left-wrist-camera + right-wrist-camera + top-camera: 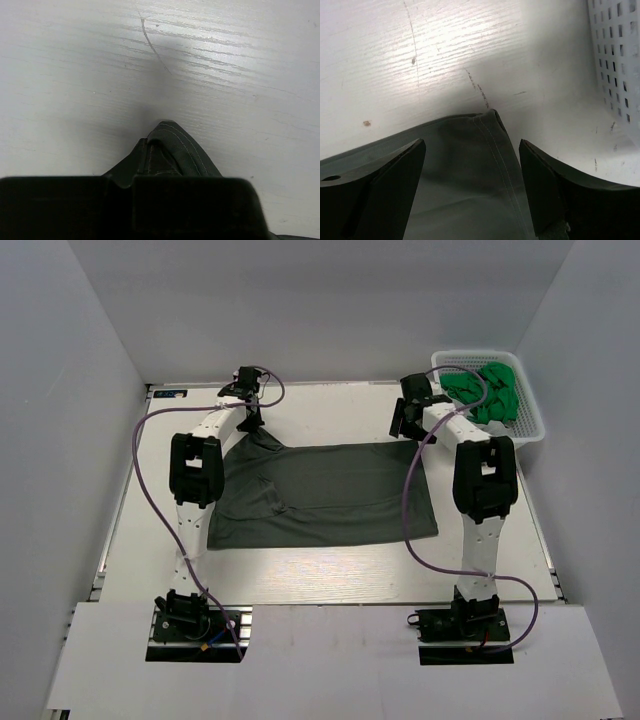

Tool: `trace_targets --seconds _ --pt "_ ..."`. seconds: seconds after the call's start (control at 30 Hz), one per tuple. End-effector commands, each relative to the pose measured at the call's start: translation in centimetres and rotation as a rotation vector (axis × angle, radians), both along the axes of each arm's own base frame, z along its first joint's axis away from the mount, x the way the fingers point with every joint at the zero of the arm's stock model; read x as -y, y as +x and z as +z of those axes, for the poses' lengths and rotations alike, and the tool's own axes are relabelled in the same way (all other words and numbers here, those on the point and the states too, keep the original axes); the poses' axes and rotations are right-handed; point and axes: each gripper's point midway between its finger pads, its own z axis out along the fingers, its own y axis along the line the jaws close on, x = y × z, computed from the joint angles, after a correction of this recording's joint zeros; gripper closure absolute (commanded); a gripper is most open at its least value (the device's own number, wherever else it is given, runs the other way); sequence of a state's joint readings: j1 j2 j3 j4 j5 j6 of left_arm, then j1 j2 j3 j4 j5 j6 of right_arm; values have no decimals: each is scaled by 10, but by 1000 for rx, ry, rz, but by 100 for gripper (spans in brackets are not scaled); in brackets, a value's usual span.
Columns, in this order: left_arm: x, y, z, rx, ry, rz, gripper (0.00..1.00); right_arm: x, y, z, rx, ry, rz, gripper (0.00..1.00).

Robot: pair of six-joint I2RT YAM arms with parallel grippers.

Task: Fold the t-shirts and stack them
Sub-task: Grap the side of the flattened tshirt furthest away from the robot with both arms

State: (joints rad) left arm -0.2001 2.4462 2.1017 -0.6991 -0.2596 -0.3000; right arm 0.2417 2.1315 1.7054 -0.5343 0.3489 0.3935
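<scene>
Grey shirt (330, 495) is pinched at its far left corner in my left gripper (132, 182); my right gripper (472, 150) hangs spread over the far right corner. It lies on the white woodgrain table (330, 575), with grey walls (60, 440) around. Far right, the basket (533, 430) holds green shirts (485, 390).

A pale wood-grain worktop (330, 575) filled the middle of the overhead frame; a white lattice basket (533, 428) stood at its upper right corner; plain grey walls (60, 460) closed in the left, back and right; a white panel (330, 660) ran along the bottom. In the left wrist view a thin curved scratch (154, 47) crossed the upper centre; in the right wrist view dark scuffs (479, 90) marked the centre, left of the basket.
</scene>
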Motion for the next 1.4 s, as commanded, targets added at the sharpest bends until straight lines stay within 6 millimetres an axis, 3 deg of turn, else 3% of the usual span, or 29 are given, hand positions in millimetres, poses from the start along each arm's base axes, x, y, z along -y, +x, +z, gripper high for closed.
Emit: trace_targets --seconds 0.0,0.23,0.27,0.33,0.37,0.43,0.47,0.67,0.7,0.83,0.87,0.9,0.93,0.97,1.13,1.17,1.2,1.23,1.27,1.3,1.37 --pt "2 2 35 68 -33 23 100 7 13 2 57 5 -70 19" --pt "6 -2 33 58 -59 28 100 4 24 -16 72 17 -95 19" --pt "7 -1 40 71 -68 36 100 3 26 -19 73 23 -100 19" --pt "1 -4 32 57 -64 46 100 7 24 -26 59 17 -123 22" --pt "3 -2 39 75 -77 39 100 9 24 -28 56 11 -131 26" --pt "0 -4 35 64 -89 50 100 10 22 -33 57 11 -140 32" --pt "2 -4 37 71 -100 43 100 9 22 -35 56 10 -138 39" --pt "9 -3 49 94 -124 -20 100 8 27 -41 61 3 -111 56" --pt "9 -3 46 92 -124 -20 100 8 29 -40 64 5 -107 73" --pt "7 -4 68 135 -123 -16 100 9 32 -34 80 -10 -90 90" --pt "4 -8 66 126 -112 -9 100 9 34 -23 105 -15 -74 90" --pt "4 -11 69 128 -113 -9 100 8 32 -25 105 -16 -56 92" --pt "4 -14 80 146 -125 2 100 8 32 -23 111 -15 -44 93" --pt "2 -23 75 125 -121 3 100 6 31 -13 138 -14 -21 96" --pt "4 -56 93 166 -178 56 100 -4 26 9 222 -3 103 100" --pt "4 -72 79 136 -196 74 100 -6 26 11 232 1 116 100" --pt "4 -74 102 200 -218 77 100 -7 26 26 262 -3 145 100" --pt "5 -79 106 210 -236 77 100 -11 22 21 266 13 174 100" --pt "3 -92 96 191 -239 89 100 -15 20 24 272 28 190 100" --pt "7 -98 111 218 -275 77 100 -14 15 30 294 25 211 100" --pt "7 -112 107 207 -289 78 100 -23 13 35 320 48 256 100"
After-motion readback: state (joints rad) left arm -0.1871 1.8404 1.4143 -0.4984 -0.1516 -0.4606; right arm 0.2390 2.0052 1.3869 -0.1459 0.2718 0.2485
